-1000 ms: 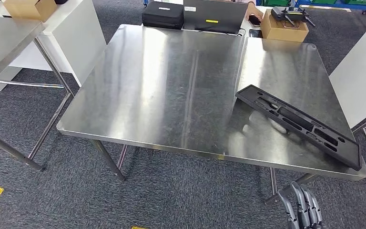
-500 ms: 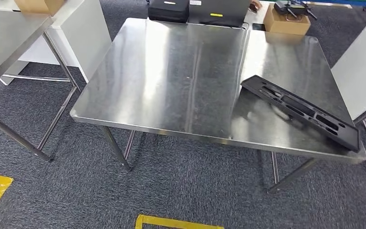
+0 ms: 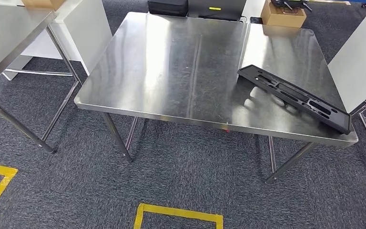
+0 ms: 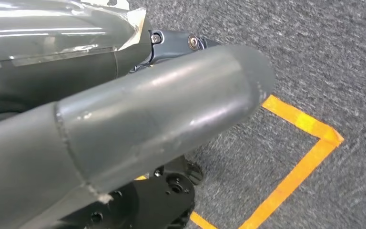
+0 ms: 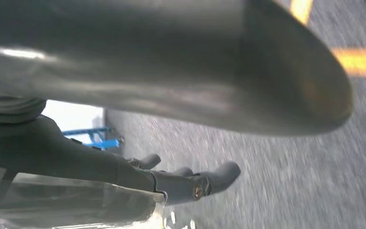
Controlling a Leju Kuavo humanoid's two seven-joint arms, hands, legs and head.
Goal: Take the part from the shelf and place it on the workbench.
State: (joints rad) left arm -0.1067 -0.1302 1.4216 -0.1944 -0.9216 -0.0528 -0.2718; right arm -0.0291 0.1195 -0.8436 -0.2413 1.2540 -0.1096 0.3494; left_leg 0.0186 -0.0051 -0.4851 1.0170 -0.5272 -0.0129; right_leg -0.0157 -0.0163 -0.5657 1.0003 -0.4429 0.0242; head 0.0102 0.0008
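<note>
One part, black and long, is seen lying flat on the counter, near its right front corner, one end close to the edge. The placing step seems done; to finish well, the part should be left untouched & both arms kept clear of the counter. Left hand: thumb is seen over the floor, nothing visibly held, but apart or together cannot be told. Right hand: fingers look loosely extended, apart, w/ nothing between them, hanging over the carpet.
</note>
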